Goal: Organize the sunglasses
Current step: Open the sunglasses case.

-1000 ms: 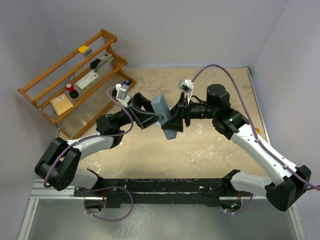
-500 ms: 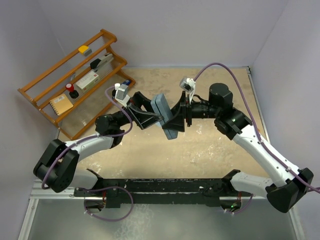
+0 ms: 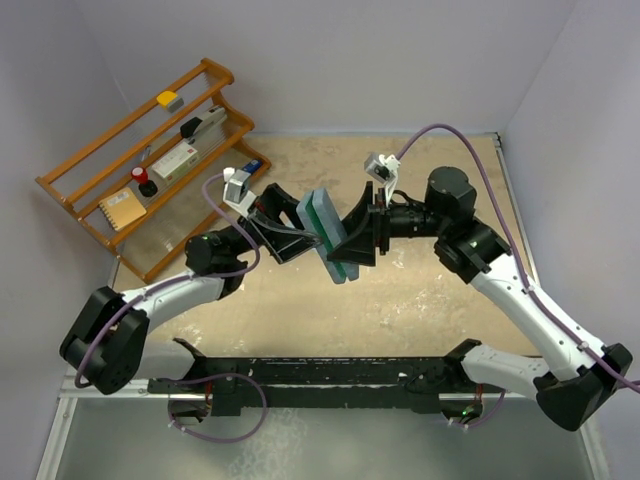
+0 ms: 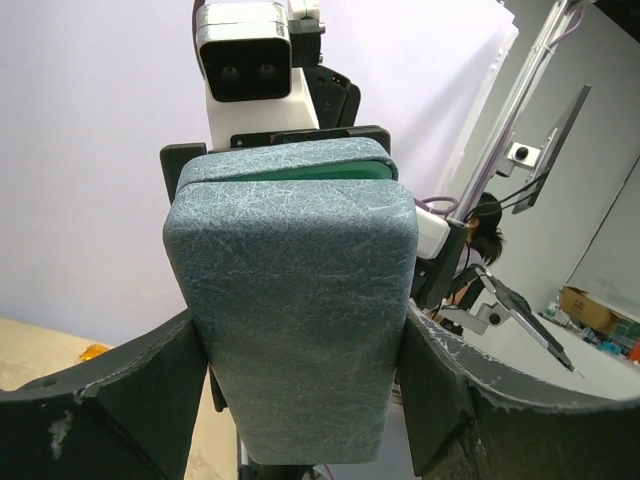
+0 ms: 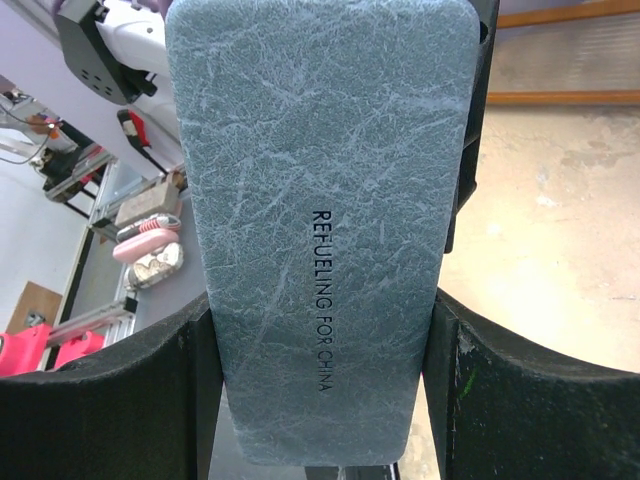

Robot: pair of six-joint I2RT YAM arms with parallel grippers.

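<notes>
A blue-grey textured sunglasses case (image 3: 329, 240) hangs in mid-air over the middle of the table, held from both sides. My left gripper (image 3: 306, 235) is shut on its left part, and my right gripper (image 3: 352, 240) is shut on its right part. In the left wrist view the case (image 4: 290, 300) fills the space between both fingers (image 4: 150, 400), and a green strip (image 4: 300, 172) shows at its far seam. In the right wrist view the case (image 5: 320, 180) carries the words "REFUELING FOR CHINA" and sits between my fingers (image 5: 520, 400). The sunglasses are hidden.
A wooden rack (image 3: 70, 195) stands at the back left, holding a yellow item (image 3: 167, 99), a stapler (image 3: 200, 125), a white box (image 3: 180, 160), a red-and-black item (image 3: 146, 184) and a notebook (image 3: 122, 208). The sandy tabletop (image 3: 430, 300) lies below. A black rail (image 3: 320, 375) runs along the near edge.
Both grippers turned with the case between them. The case now tilts more, and a green strip shows along its seam. The left arm drew back slightly to the left.
</notes>
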